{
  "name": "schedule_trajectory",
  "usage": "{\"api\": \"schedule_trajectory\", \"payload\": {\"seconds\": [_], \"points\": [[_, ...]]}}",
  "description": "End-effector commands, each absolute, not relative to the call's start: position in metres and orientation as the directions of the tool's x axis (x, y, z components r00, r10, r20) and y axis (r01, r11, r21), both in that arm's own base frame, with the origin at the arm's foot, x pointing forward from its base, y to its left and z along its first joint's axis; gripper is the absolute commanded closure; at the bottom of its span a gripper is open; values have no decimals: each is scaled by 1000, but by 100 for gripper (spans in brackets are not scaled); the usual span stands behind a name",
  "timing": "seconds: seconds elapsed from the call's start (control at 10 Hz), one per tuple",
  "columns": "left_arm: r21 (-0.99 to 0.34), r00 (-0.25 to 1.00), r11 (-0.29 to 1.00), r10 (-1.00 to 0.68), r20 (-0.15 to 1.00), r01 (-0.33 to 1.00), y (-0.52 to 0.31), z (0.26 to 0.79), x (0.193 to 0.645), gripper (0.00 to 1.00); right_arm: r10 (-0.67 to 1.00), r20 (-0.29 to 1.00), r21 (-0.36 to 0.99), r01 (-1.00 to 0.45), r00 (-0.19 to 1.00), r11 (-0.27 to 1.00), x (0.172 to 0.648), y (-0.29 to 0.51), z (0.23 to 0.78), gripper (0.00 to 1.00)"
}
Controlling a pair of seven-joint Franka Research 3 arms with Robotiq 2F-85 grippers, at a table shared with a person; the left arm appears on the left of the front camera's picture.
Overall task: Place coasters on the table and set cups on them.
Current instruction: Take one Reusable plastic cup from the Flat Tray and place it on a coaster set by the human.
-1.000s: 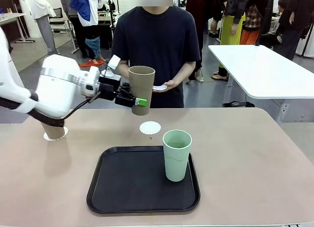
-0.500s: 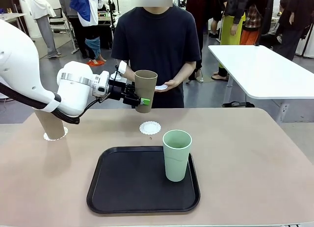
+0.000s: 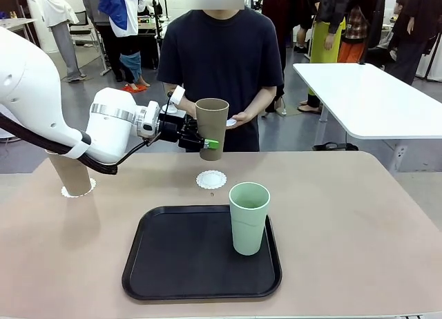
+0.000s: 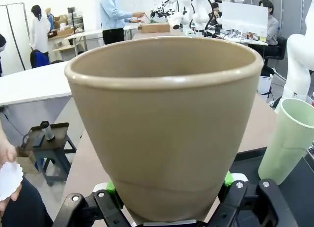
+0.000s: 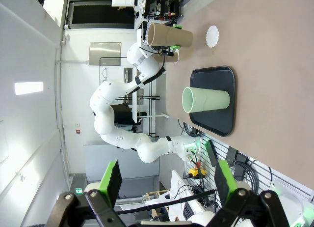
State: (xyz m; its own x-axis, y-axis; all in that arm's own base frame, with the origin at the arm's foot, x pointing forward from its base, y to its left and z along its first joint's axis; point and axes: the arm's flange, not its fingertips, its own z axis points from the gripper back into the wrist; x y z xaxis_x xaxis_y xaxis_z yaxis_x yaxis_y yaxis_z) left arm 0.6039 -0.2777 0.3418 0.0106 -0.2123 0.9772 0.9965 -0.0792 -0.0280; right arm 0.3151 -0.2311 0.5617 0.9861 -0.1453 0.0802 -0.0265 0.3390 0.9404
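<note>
- Front view: a busy hall with other tables lies behind; the beige table carries a black tray near the robot's edge
- The left gripper is clamped low on a tan cup, which is upright in the air over the table's far side. It looks roughly above the bare coaster, though depth is hard to judge
- Gripping near the base keeps the mouth up and, I judge, lets the foot come straight down onto that coaster
- A second tan cup stands on the left coaster, partly behind the arm, so that pair looks done
- The mint cup waits on the tray's right side
- The person's hand holds a third coaster flat just behind the tan cup, probably meant for the mint cup
- Left wrist view: the tan cup is close up, with green pads pressed against both sides of its base. The mint cup is at right, and the person's fingers with the third coaster are at lower left
- Right wrist view: the right gripper has its jaws wide apart and empty, well back from the table, which appears rolled sideways. It seems parked clear of the left arm's work
</note>
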Motion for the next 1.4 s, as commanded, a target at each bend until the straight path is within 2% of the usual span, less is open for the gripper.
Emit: {"api": "schedule_trajectory", "payload": {"seconds": [0.0, 0.1, 0.6, 1.0, 1.3], "points": [[14, -21, -38, -191, 981, 999, -274, 341, 609, 17, -146, 93, 941, -39, 985, 337, 316, -231, 561, 0], [-28, 11, -79, -212, 977, 996, -278, 342, 604, 17, -146, 93, 941, -39, 985, 337, 316, -231, 561, 0], [-28, 11, -79, -212, 977, 996, -278, 342, 604, 17, -146, 93, 941, -39, 985, 337, 316, -231, 561, 0], [21, -47, -147, -170, 984, 989, -271, 323, 621, 17, -146, 93, 941, -39, 985, 337, 316, -231, 561, 0], [37, -77, -191, -204, 976, 981, -283, 299, 634, 17, -146, 93, 941, -39, 985, 337, 316, -231, 561, 0]]}}
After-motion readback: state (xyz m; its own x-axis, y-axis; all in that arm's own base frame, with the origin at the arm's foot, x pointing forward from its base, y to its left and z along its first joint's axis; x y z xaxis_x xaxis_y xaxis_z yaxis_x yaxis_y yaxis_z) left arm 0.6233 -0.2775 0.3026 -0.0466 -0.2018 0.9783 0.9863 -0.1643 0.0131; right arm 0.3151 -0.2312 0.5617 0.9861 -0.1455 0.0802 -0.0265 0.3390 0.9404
